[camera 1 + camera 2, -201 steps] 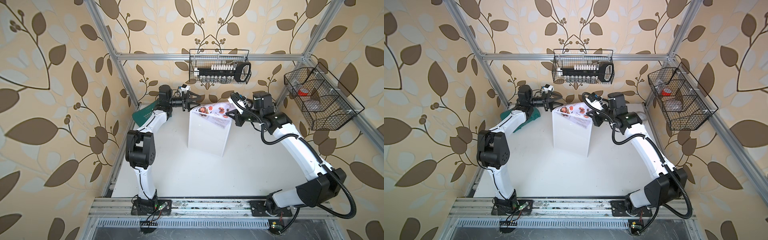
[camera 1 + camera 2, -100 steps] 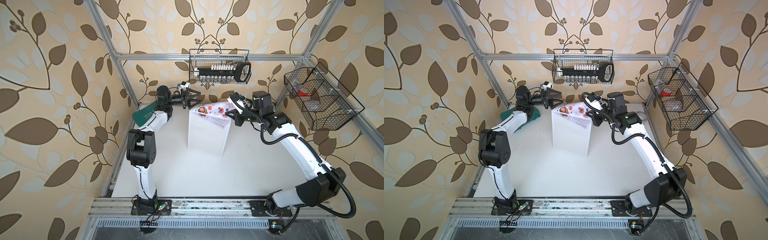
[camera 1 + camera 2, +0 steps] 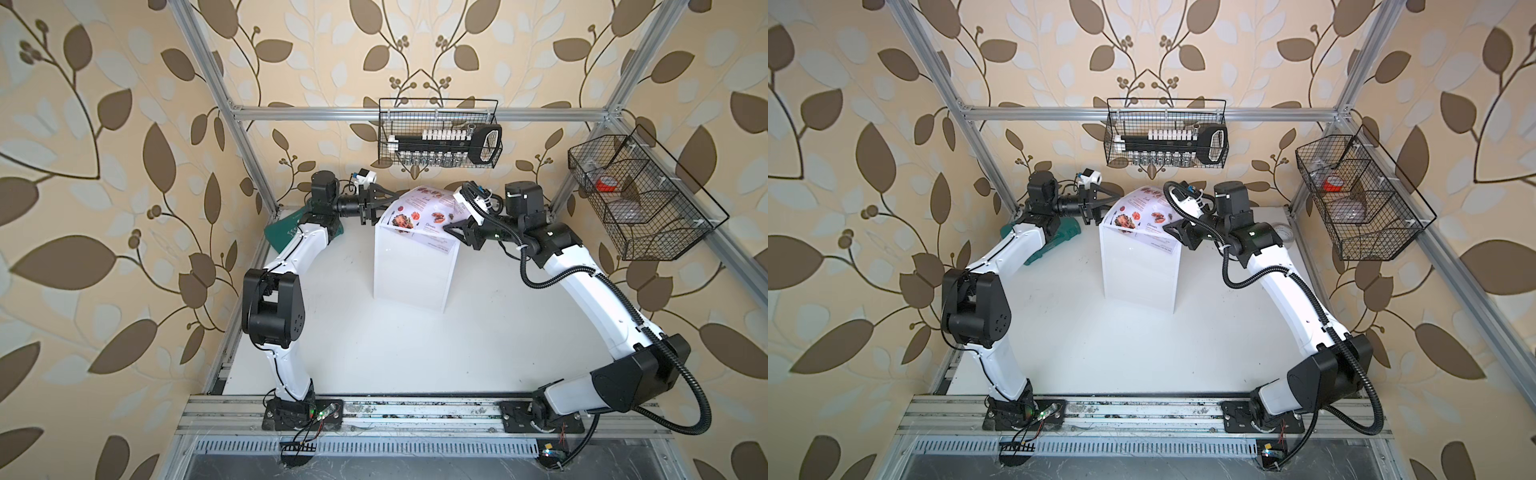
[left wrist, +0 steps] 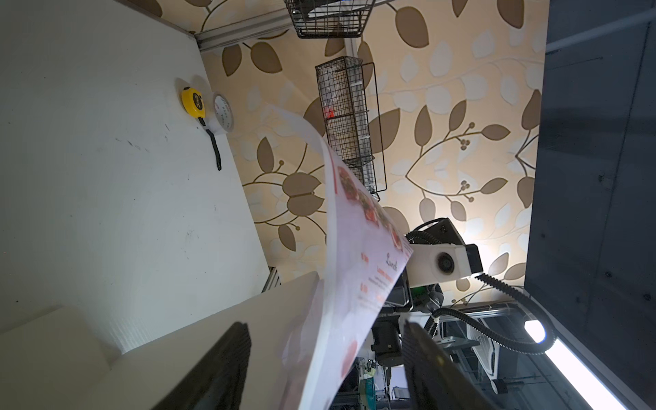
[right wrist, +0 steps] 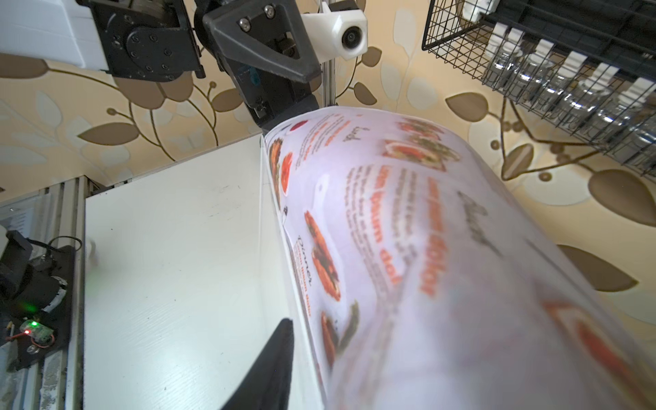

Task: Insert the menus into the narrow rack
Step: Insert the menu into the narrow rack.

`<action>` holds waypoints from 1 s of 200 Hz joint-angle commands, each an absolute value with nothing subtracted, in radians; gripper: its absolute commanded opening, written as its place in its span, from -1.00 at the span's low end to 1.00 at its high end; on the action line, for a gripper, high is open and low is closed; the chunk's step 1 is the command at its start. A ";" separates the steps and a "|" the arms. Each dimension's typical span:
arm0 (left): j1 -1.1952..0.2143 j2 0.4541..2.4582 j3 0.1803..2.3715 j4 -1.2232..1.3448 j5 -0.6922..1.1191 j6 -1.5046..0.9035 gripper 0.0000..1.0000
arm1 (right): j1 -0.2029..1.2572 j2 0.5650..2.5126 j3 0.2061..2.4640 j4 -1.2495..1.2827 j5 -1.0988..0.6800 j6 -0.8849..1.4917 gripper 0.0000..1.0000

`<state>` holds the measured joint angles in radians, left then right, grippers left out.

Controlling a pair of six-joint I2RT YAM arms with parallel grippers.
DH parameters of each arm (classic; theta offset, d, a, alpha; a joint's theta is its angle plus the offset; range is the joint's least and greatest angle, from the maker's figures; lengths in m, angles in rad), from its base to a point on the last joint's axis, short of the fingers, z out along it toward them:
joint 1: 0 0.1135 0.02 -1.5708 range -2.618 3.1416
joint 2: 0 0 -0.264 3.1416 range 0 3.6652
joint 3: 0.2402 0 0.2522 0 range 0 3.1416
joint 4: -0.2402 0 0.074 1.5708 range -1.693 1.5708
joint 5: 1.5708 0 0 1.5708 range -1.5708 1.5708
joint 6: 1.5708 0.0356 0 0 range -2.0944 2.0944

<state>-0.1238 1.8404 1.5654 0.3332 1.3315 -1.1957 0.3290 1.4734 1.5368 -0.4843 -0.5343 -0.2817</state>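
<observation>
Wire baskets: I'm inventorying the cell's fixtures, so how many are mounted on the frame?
2. The back basket hangs from the rear rail, holding a black rack and small bottles. The side basket hangs on the right-hand rail, with something red inside. None appear hidden.

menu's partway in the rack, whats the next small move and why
Probably close the right gripper on the menu: its open jaws straddle the sheet's edge, and the sheet curls back above the narrow rack, so it needs steadying first.

You can pass freely over the bare table [image 3: 395, 345] before the narrow rack [image 3: 409, 270]; the bowed menu [image 3: 428, 212] covers its top.
</observation>
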 commanded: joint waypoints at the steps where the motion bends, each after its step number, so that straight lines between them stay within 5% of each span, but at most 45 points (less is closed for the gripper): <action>1: -0.121 1.783 1.557 0.323 1.351 -1.138 0.38 | 0.334 1.483 1.565 -0.454 -0.580 -0.265 0.02; 120: -0.122 1.759 1.558 0.314 1.359 -1.109 0.36 | 0.328 1.446 1.557 -0.303 -0.598 -0.176 0.31; 166: -0.121 1.793 1.627 0.373 1.365 -1.161 0.36 | 0.327 1.463 1.574 -0.313 -0.617 -0.186 -0.51; 200: -0.121 1.812 1.650 0.439 1.361 -1.209 0.36 | 0.325 1.473 1.604 -0.382 -0.611 -0.264 -0.86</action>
